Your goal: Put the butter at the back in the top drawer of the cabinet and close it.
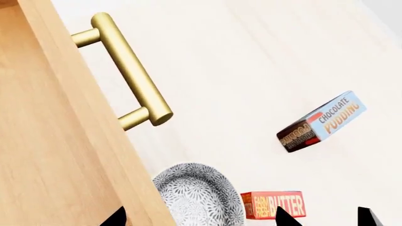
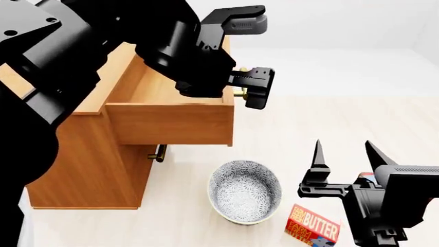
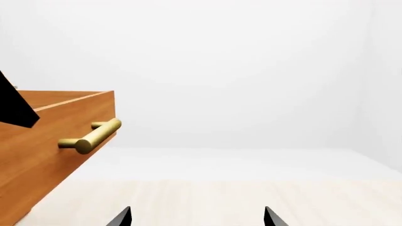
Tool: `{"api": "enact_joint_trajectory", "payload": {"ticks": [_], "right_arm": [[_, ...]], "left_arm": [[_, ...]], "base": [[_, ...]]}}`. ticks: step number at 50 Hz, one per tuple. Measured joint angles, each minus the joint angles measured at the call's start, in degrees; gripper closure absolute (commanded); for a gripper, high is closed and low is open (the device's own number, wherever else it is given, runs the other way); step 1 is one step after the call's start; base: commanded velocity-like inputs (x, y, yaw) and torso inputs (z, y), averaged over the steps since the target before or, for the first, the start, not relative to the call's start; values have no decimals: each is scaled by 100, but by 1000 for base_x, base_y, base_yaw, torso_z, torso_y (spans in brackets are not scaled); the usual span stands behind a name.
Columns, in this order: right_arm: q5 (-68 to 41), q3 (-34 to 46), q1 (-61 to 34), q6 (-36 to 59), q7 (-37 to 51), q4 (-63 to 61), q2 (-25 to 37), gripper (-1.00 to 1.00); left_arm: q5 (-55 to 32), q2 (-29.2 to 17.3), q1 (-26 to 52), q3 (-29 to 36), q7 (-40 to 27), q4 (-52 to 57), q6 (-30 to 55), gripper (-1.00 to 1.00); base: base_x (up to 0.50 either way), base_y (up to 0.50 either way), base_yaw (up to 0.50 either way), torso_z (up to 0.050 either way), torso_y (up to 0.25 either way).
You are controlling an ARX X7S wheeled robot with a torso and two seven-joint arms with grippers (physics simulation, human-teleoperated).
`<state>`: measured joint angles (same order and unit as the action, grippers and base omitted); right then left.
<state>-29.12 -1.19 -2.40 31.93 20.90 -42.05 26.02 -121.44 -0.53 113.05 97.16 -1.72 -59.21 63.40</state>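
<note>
Light is bright, even and diffuse in all three views, with no single source to be told; the pale floor (image 2: 357, 134) and white backdrop run close to washed out, so their meeting line is faint; shadows are soft and slight, the clearest lying under the open top drawer (image 2: 171, 121) on the cabinet (image 2: 82, 175) front, with a thin one beneath the bowl (image 2: 245, 191); no glare, though the brass handle (image 1: 129, 70) shows a gentle sheen; edges are mostly crisp, perhaps a little softened by compression; no bending at the borders.
</note>
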Motion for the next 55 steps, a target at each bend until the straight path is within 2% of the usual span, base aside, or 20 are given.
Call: {"api": "enact_joint_trajectory", "payload": {"ticks": [16,36,46,55], "right_arm": [[-34,-22,22,-36,14,14,19,-100],[-57,-12,39,-38,62,-15,42,-100],[-60,15,26,-18,92,-35,55,-100],[-49,75,-7,43,139,-87,73,-100]], "left_arm": [[-24,-14,3,43,17,38,-45,-100],[274,44,3,-242,-1145,-191,-142,-100],[436,46,162,-335,-1102,-255,-347,-100],[255,-297,389,-675,-1228,289,-610,-100]], "base": [[0,0,0,0,0],[0,0,0,0,0],[0,0,0,0,0],[0,0,0,0,0]]}}
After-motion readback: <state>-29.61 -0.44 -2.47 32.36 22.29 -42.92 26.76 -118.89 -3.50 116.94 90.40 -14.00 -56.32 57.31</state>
